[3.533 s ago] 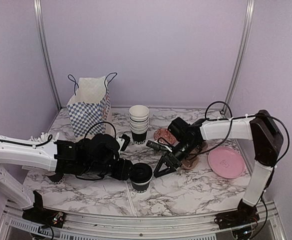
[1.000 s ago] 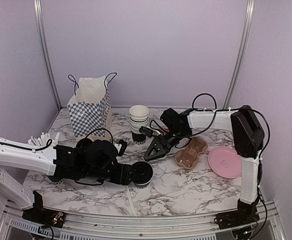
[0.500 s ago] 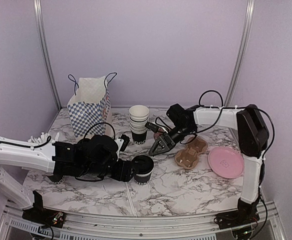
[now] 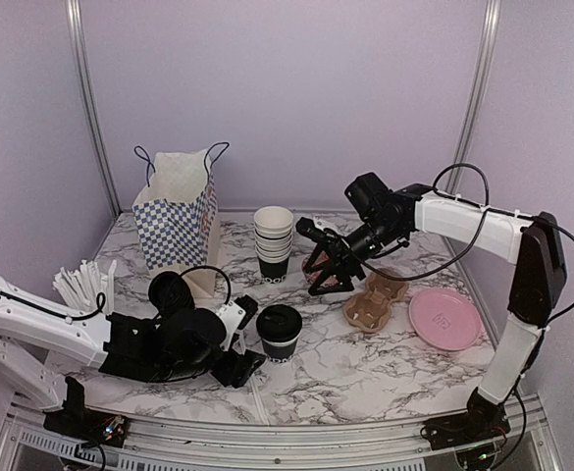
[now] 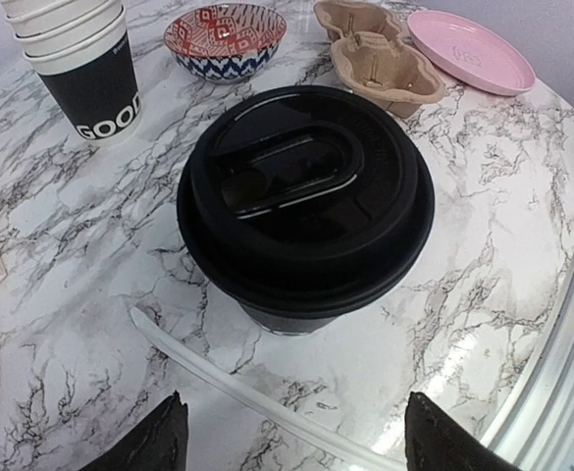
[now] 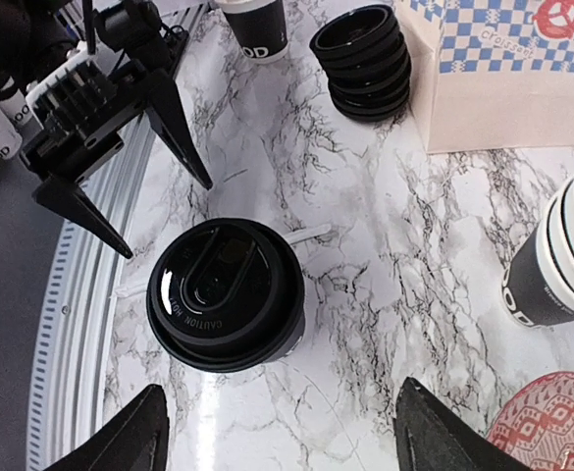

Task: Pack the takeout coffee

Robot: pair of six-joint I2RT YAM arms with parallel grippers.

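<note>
The takeout coffee [image 4: 279, 334], a small black cup with a black lid, stands upright on the marble table near the front middle. It fills the left wrist view [image 5: 306, 196] and shows from above in the right wrist view [image 6: 226, 292]. My left gripper [image 4: 248, 339] is open and empty just left of the cup, its fingertips [image 5: 169, 437] apart from it. My right gripper [image 4: 324, 263] is open and empty, held in the air behind and to the right of the cup, looking down at it [image 6: 282, 442].
A checked paper bag [image 4: 174, 211] stands at back left, with a stack of black lids [image 4: 169, 289] in front. A stack of white-rimmed cups [image 4: 273, 243] stands at the back middle; a cardboard cup carrier [image 4: 375, 299] and a pink plate [image 4: 443, 317] stand right. A patterned bowl [image 5: 225, 37] lies behind.
My left gripper has let go of the cup and drawn back toward the front edge. The cup stands free. My right gripper has risen off the table.
</note>
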